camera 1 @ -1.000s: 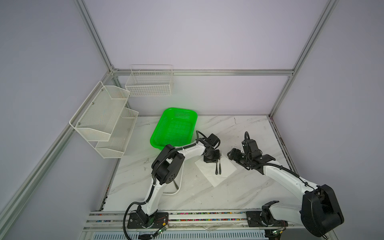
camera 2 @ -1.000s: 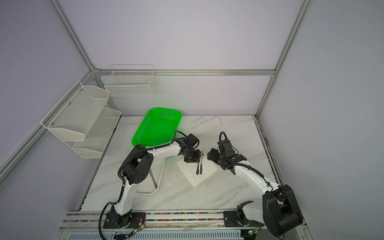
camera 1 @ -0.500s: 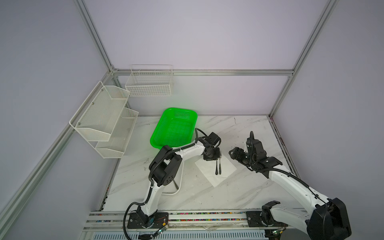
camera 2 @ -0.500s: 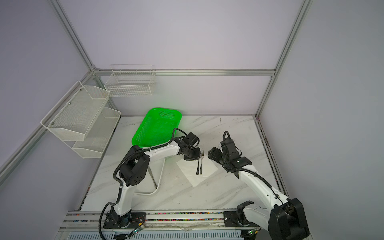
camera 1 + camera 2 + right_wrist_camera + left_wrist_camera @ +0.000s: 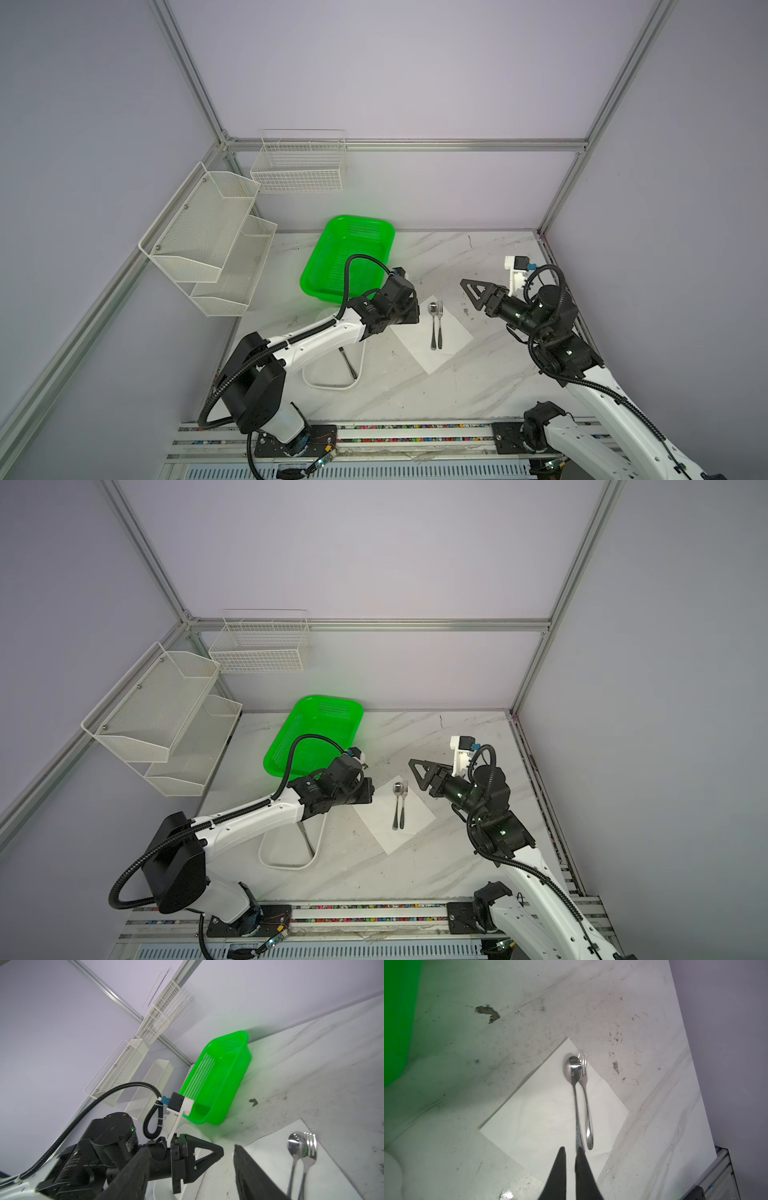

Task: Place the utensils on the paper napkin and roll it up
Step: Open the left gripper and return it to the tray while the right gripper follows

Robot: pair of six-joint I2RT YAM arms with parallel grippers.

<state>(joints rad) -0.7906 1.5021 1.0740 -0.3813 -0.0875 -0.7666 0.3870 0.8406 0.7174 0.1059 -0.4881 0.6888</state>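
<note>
on the paper napkin [image 5: 539, 1118], spoon [image 5: 576, 1105] and fork [image 5: 587, 1105] lie together.

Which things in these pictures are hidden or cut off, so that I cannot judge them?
Knife: both top views, upper end under the left arm; most of it shows in the tray.
Spoon: left wrist view, handle end behind the left gripper.
Fork: right wrist view, handle cut off by the picture's edge.
</note>
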